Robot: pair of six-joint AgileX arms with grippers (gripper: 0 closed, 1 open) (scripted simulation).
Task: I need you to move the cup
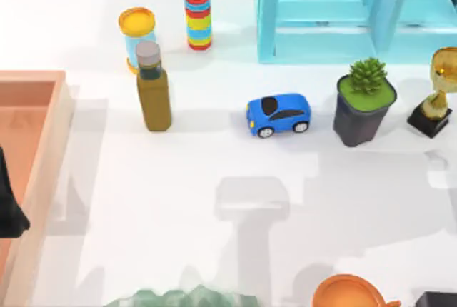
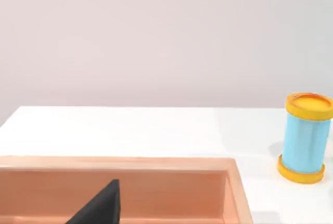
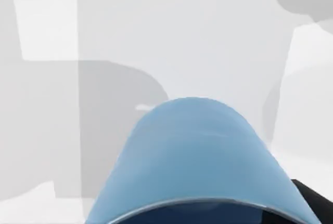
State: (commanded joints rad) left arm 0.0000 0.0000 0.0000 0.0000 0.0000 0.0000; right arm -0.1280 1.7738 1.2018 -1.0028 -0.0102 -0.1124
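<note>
Right wrist view has the cup [image 3: 195, 156] cut off at its rim; either claw's state I cannot tell.

The cup [image 3: 195, 156] runs off the near edge of the right wrist view, so its rim and mouth are mostly cut away; whether fingers grip it cannot be told. A dark sliver of the left end effector [image 2: 101, 206] pokes in over the wooden tray [image 2: 156, 164], a fingertip in frame. From above, the orange vessel [image 1: 348, 293], a green object [image 1: 186, 298], the trophy [image 1: 437, 100] and the blue shelf [image 1: 328, 14] are each clipped by the frame's edges.
</note>
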